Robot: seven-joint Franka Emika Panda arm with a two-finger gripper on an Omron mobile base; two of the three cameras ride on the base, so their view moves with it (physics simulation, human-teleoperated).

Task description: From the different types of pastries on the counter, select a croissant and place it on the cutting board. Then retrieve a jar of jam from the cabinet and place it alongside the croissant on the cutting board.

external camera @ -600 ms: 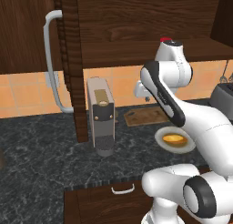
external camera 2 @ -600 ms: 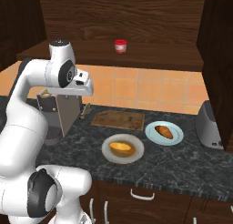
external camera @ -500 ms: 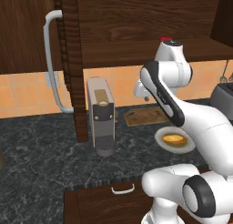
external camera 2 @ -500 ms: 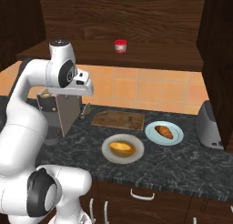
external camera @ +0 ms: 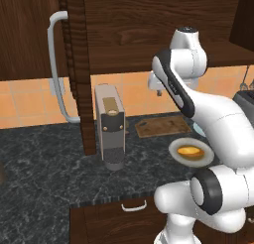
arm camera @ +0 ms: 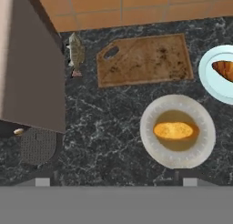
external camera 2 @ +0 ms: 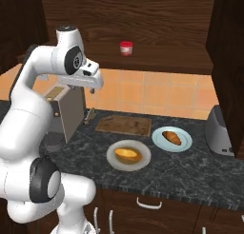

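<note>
While end effector [external camera 2: 93, 88] hovers (grip state unclear), cutting board [arm camera: 144, 60] bare, croissant [arm camera: 223, 69] plated.

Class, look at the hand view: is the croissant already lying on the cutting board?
No: the croissant lies on a pale blue plate beside the bare cutting board.

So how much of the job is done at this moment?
Nothing is placed yet. The cutting board lies bare; the croissant sits on its pale blue plate, and the jar of jam stands on the open cabinet shelf. The gripper hangs high above the counter, holding nothing. Both placements remain.
</note>
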